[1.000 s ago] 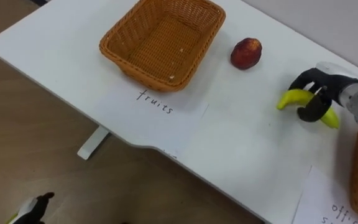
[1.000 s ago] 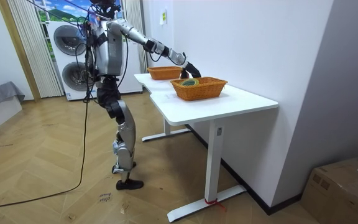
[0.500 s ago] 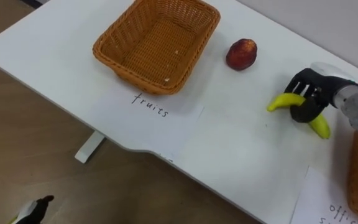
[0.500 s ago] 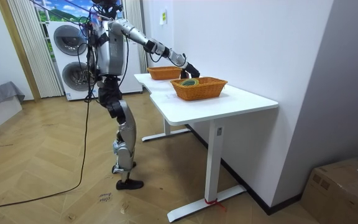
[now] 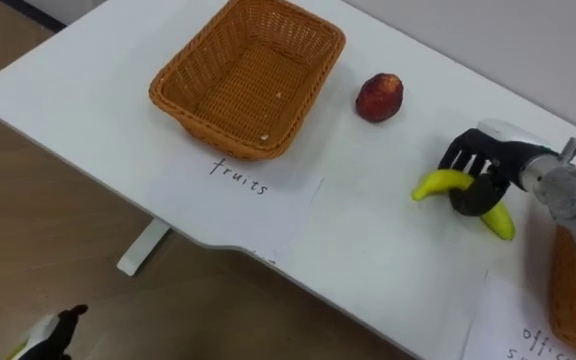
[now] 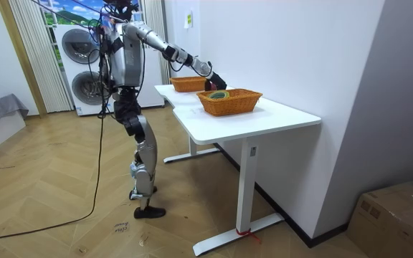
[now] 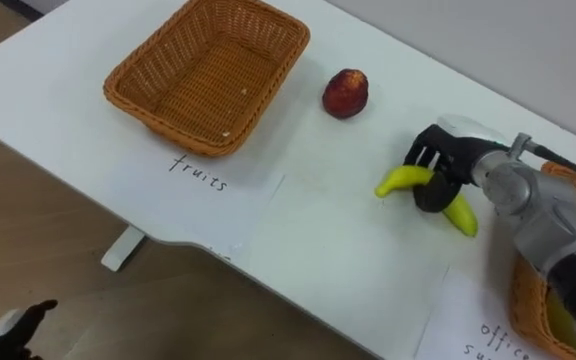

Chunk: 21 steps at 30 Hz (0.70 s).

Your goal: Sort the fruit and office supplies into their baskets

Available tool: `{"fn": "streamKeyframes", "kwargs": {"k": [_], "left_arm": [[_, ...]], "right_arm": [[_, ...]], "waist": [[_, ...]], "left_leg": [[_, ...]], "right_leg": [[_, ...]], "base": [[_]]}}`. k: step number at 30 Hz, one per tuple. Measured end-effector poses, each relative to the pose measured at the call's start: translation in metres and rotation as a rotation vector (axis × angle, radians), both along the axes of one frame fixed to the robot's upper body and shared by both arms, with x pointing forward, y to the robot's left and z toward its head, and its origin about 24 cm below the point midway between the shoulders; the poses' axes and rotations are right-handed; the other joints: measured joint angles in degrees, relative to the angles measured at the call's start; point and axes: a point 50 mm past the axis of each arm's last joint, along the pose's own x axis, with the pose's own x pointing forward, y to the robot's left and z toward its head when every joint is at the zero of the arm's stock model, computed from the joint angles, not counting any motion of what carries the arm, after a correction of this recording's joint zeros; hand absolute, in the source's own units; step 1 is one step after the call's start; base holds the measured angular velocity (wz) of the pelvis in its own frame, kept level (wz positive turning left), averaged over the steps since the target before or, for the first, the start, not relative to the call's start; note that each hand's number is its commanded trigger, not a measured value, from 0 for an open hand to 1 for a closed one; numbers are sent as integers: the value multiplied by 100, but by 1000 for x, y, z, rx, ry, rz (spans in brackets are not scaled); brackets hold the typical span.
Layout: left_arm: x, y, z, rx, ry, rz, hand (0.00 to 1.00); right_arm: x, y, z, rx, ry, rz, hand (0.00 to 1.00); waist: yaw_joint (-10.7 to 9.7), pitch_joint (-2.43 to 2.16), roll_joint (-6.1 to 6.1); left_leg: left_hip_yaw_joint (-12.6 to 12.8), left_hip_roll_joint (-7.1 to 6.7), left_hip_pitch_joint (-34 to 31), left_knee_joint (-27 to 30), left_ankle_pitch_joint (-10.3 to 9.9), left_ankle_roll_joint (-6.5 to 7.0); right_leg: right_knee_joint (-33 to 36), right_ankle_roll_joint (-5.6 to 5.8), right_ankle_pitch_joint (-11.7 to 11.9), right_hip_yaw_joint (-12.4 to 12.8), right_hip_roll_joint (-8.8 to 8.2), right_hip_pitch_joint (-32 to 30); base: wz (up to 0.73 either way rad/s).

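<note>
We see 2 woven wicker baskets on a smooth white table (image 5: 88, 90). The fruit basket (image 5: 203, 125) is rectangular with flared walls and rounded corners, and it sits toward the table's left end, close to the far edge. Its honey-coloured woven floor is bare except for 2 tiny pale specks. A white paper sheet (image 5: 268, 205) lies flat between this basket and the near edge, with the handwritten word "fruits" on it.

The second basket (image 5: 568, 300) has the same weave and stands at the table's right end. It holds something yellowish-green (image 7: 558, 320) that we cannot identify. A second paper sheet (image 5: 513, 330) lies at the near edge just beside it. Its handwriting begins "offic", and we cannot read the rest.

A round red fruit (image 5: 379, 97) with a dull, blotchy skin rests on the table by the far edge, right of the fruit basket and apart from it. The banana (image 5: 430, 186) is a curved, glossy yellow one. It is over the table between the red fruit and the second basket, held by the right hand (image 5: 470, 197). That hand's dark fingers and thumb curl round the banana's middle, so both ends stick out. We cannot tell whether the banana touches the table.

The left hand (image 5: 53, 335) hangs low, off the near edge, and we cannot tell its state.

In the room view the robot stands upright at the table's long side with its right arm stretched over the top.
</note>
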Motion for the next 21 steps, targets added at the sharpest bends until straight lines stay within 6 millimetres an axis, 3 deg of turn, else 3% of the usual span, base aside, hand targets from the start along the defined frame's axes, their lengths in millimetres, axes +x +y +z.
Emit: {"fn": "streamKeyframes", "kwargs": {"k": [5, 7, 13, 14, 18, 21], "left_arm": [[-13, 1, -2, 25, 24, -7, 0], [-21, 1, -3, 33, 40, -1, 0], [-46, 8, -7, 36, 86, 66, 0], [-52, 9, -8, 32, 95, 89, 0], [-56, 3, -12, 13, 111, 97, 0], [-59, 2, -14, 8, 119, 100, 0]], "right_arm": [[-2, 13, 4, -4, -30, 68, 100], [1, 18, 14, -22, -74, 94, 100], [0, 29, 41, -16, -205, 145, 100], [0, 30, 47, -13, -230, 152, 100], [-1, 36, 66, 13, -321, 171, 100], [-3, 40, 73, 4, -359, 192, 100]], "waist": [[-134, -38, 50], [-228, -60, 33], [-357, -59, 62], [-446, -93, 91], [-542, -132, 171], [-583, -129, 209]], "left_leg": [[5, -26, 114, -29, 17, 5], [8, -33, 154, -32, 19, 3], [46, -62, 582, -220, 19, 5], [-29, -94, 629, -241, 21, 9], [-35, -164, 935, -451, 57, 40], [-10, -206, 1135, -596, 79, 55]], "right_leg": [[12, 22, -17, 6, -28, 100], [-71, 23, -32, 33, -15, 170], [-228, 58, -47, 88, -6, 584], [-273, 86, -63, 48, -10, 655], [-265, 145, -114, 21, -85, 864], [-267, 188, -142, 36, -125, 985]], "base": [[0], [0], [2], [22], [7], [0]]}}
